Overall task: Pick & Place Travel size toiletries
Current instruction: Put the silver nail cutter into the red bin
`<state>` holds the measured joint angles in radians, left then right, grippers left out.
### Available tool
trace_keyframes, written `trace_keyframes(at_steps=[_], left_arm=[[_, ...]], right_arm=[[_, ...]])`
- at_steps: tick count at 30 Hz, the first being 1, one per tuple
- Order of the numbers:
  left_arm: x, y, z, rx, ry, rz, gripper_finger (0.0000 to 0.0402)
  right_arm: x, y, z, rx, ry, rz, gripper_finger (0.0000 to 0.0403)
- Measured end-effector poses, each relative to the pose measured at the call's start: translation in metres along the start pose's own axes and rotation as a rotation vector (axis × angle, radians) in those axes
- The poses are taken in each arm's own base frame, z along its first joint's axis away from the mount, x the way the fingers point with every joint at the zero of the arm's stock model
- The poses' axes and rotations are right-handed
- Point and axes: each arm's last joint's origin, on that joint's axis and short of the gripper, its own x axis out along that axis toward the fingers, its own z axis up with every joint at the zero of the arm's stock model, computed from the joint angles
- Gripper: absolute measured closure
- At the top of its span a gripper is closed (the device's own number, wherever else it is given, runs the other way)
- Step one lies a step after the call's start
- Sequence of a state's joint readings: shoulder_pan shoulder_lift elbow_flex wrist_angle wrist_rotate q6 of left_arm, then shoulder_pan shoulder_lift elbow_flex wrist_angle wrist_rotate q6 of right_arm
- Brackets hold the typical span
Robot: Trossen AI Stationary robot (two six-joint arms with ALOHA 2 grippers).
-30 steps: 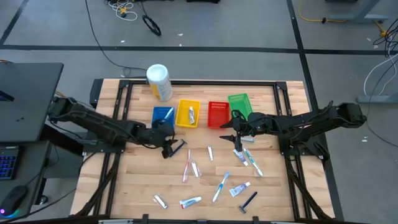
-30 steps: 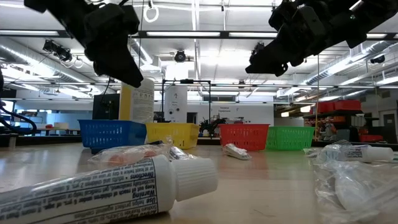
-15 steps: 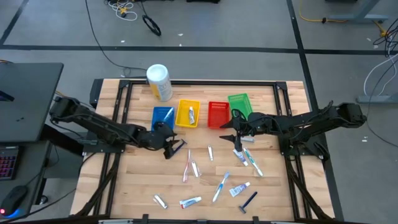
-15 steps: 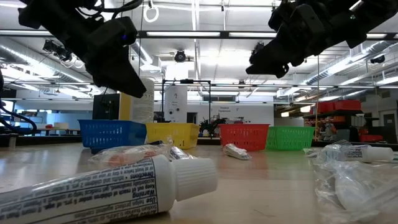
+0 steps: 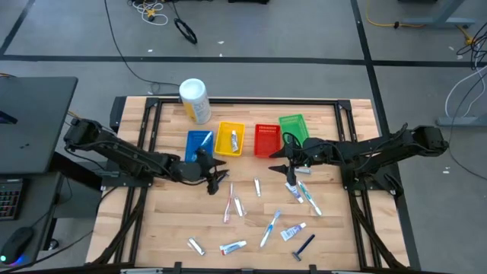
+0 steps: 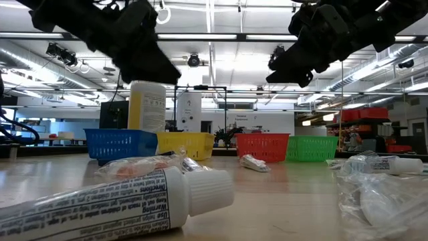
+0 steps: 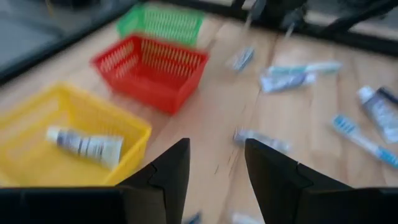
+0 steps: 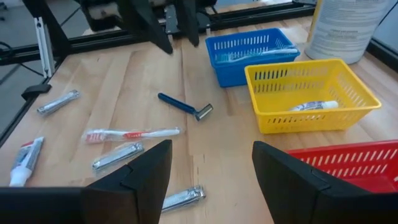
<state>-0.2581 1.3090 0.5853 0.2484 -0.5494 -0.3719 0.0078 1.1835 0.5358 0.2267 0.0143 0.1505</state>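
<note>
Left arm reaches in from the left edge toward mid-table; left end effector (image 5: 214,172) is raised, fingers (image 7: 171,171) parted, nothing between them. Right arm extends from the right edge; right end effector (image 5: 283,161) is raised, fingers spread wide, empty.

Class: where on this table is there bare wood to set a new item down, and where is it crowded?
Bare wood lies near the table's left edge, below the blue basket, and along the right edge, past the blue razor. The middle is crowded: toothbrushes, toothpaste tubes and both arms.
</note>
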Motion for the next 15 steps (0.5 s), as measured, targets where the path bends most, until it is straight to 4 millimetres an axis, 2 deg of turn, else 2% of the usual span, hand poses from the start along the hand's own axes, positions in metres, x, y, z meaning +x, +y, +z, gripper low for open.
trace_keyframes(at_steps=[8,15], left_arm=[[-0.001,-0.004,0.016,0.045,-0.15,-0.027,0.0237],[-0.001,-0.004,0.017,0.054,-0.153,-0.032,0.0237]], right_arm=[[0.0,0.003,0.0,-0.002,0.008,0.061,0.0168],[0.0,0.008,-0.001,-0.012,0.011,0.086,0.0168]])
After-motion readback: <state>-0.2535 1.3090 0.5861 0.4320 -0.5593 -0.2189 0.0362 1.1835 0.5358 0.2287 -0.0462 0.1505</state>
